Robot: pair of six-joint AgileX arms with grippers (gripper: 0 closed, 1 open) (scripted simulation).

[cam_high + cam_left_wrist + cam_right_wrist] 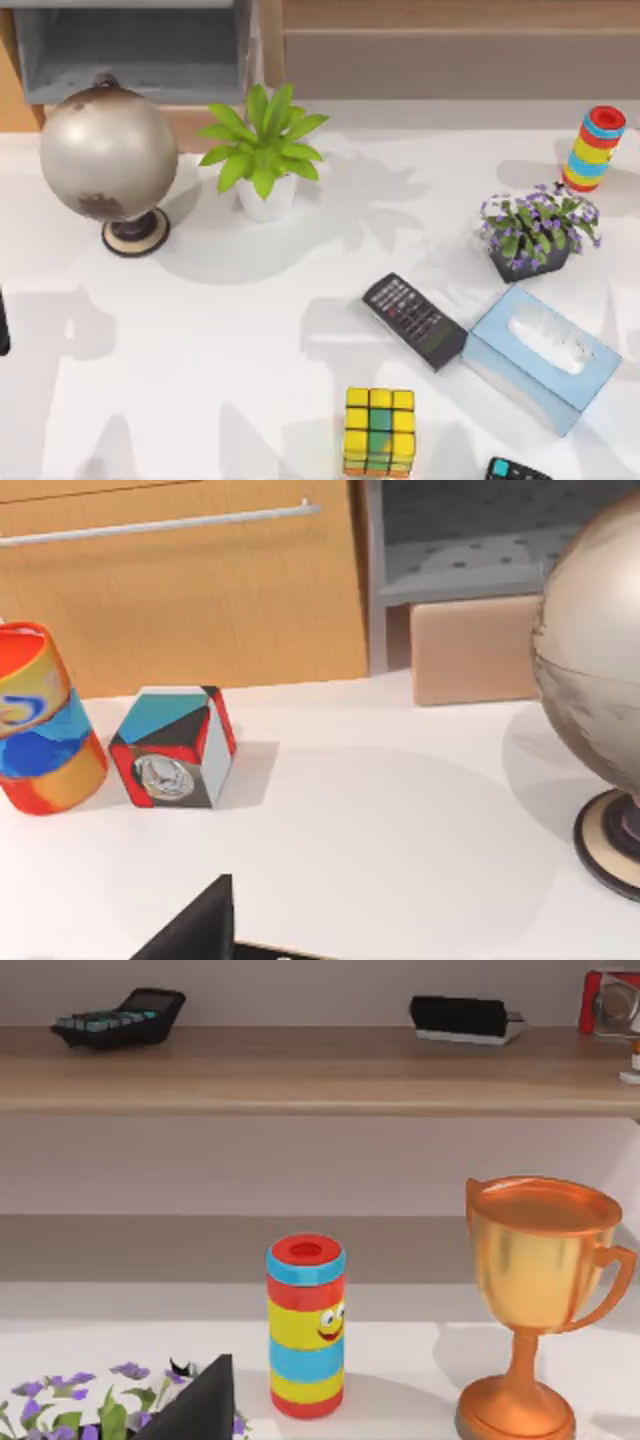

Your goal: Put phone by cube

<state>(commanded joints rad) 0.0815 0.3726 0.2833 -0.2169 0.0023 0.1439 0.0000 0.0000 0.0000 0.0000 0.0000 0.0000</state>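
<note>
My left hand (195, 925) sits low at the table's (250, 330) far left, facing a wooden cabinet. I cannot tell if it is spread or pressed together. It looks parked, with nothing held.

The grey-bronze metal globe on a round base (108, 150) and the green leafy plant in a white pot (262, 150) stand at the back, clear of the work area. The black keypad remote (414, 320) lies flat right of centre, close to the cube.

The small, mostly yellow puzzle cube (379, 430) rests at the near edge, with bare table on its left. I judge that to be the drop spot. Where the phone lies, I cannot tell.

The light-blue tissue box (540, 358) is just beside the remote. My right hand (195, 1405) is low by the purple flower pot (530, 235), facing the striped red-yellow-blue cylinder (306, 1325). I cannot tell its state. The task looks not yet begun.
</note>
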